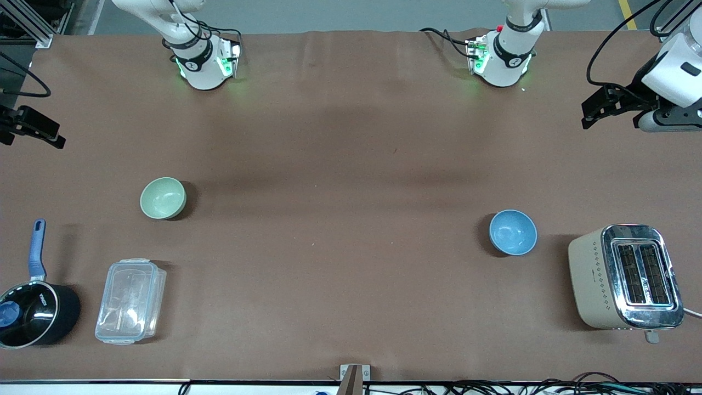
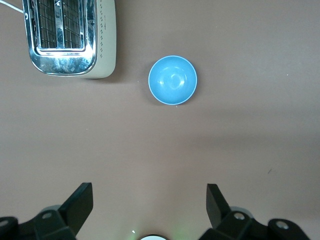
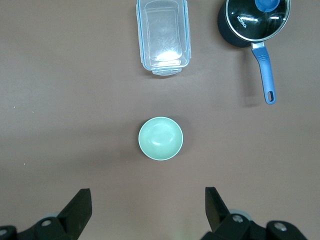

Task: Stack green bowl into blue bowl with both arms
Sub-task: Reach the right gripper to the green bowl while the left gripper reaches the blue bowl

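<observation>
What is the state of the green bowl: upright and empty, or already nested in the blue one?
Upright and empty. The green bowl sits alone on the table, its bare inside showing, far apart from the blue bowl.

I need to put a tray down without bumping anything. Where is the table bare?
The widest bare stretch lies between the green bowl and the blue bowl. It is crowded at the right arm's end, with saucepan and clear container, and beside the toaster.

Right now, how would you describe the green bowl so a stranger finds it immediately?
Start at the black saucepan and clear plastic box toward the right arm's end of the table. The green bowl sits farther from the front camera than both, alone, empty, upright; it is the only pale mint thing.
</observation>
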You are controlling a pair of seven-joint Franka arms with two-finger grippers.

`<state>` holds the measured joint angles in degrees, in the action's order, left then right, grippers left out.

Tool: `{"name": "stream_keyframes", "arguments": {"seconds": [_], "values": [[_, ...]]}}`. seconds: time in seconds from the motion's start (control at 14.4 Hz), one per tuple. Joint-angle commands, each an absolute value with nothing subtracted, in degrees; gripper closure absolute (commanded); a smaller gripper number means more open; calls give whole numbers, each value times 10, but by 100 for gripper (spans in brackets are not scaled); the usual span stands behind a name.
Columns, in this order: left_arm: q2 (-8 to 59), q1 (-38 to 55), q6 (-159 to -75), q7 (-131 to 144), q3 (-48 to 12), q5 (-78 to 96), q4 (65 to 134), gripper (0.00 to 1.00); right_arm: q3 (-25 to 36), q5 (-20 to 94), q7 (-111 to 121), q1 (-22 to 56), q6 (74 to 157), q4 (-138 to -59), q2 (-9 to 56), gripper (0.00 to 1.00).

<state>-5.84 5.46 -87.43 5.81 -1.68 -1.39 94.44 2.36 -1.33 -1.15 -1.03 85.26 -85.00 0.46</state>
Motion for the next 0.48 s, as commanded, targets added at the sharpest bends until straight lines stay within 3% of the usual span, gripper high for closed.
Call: {"name": "stream_keyframes", "arguments": {"seconds": [0.0, 0.42], "values": [[-53, 54, -862, 47, -13, -4, 928, 0, 25, -11, -6, -12, 855, -861, -8, 0], [46, 40, -862, 42, -10, -8, 891, 0, 25, -11, -4, -11, 853, -859, 3, 0]]}}
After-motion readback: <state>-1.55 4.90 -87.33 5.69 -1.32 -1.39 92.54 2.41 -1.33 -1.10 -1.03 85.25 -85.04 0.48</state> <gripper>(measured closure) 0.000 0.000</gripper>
